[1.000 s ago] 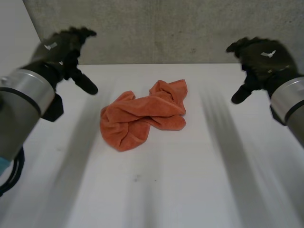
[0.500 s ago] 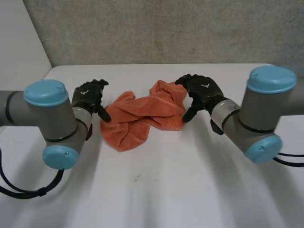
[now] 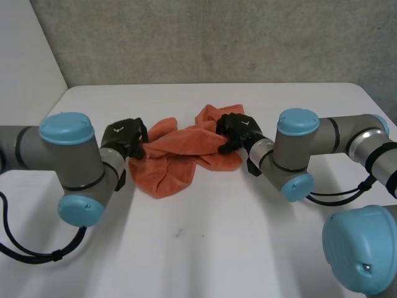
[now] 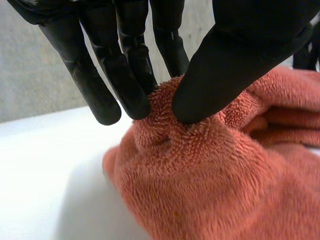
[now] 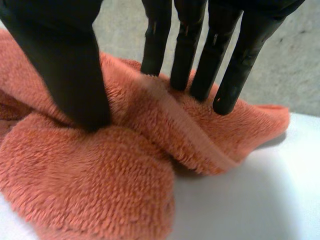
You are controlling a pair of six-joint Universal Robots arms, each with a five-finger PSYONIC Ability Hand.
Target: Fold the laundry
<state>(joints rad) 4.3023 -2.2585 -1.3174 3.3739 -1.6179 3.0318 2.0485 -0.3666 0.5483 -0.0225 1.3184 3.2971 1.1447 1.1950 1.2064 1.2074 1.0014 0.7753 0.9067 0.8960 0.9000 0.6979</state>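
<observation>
**A:** Where do we find the orange towel (image 3: 180, 155)?

**B:** We see it crumpled in a loose heap on the white desk (image 3: 205, 248), a little toward 12 o'clock from the desk's middle (folds bunched, no edge laid flat).

**A:** And our left hand (image 3: 124, 138)?

**B:** It sits at the towel's 9 o'clock edge. In the left wrist view we see its fingers (image 4: 131, 75) and thumb pinching a small ridge of pile between them, so it grips the towel there.

**A:** What of our right hand (image 3: 234, 129)?

**B:** That one is on the heap's 2 o'clock side, on the raised lobe of the towel. In the right wrist view its thumb presses into the pile on one side of a hemmed fold. Its fingers dig in on the other side, so we read it as gripping the towel too.

**A:** Do the hands touch each other?

**B:** No, we see them apart, with the towel's middle between them. Both forearms lie low over the desk, and a grey wall (image 3: 205, 37) stands at 12 o'clock behind it.
</observation>
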